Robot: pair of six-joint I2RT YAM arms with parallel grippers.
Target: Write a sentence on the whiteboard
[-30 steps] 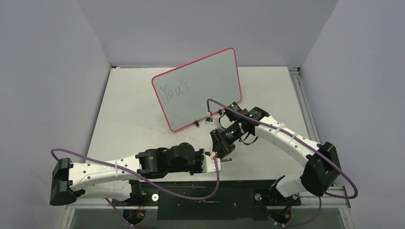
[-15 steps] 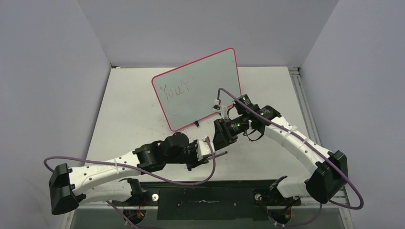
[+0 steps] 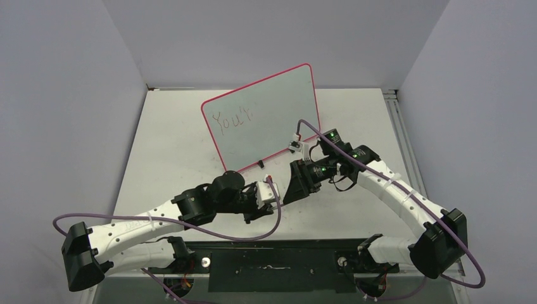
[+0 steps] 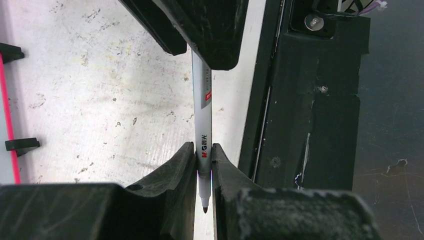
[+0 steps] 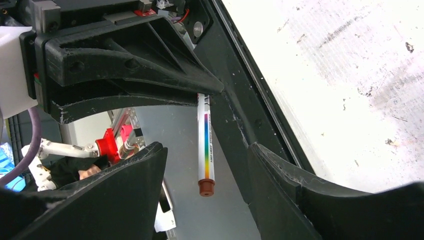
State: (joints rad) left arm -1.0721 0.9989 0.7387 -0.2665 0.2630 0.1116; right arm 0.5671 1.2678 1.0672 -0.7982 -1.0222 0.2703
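The whiteboard (image 3: 266, 120) stands propped at the table's middle, its pink-red rim (image 4: 6, 100) also showing at the left of the left wrist view. A piece of the sentence (image 3: 233, 118), thin reddish letters, is written at its upper left. My left gripper (image 3: 276, 197) (image 4: 204, 155) is shut on a white marker (image 4: 202, 90), whose dark tip points back toward the wrist. In the right wrist view the marker (image 5: 205, 135) hangs with its reddish-brown end (image 5: 206, 188) between the jaws of my right gripper (image 5: 207, 150) (image 3: 288, 193), which stand open and clear of it.
Two black clip feet (image 4: 22, 144) hold the board's lower edge. A black frame (image 3: 285, 259) (image 4: 300, 100) runs along the table's near edge just beside the grippers. Purple cables (image 3: 190, 231) loop from both arms. Grey walls close in the table on three sides.
My right gripper has opened off the marker and moved toward the board. My left arm has carried the marker away from the near edge toward the board.
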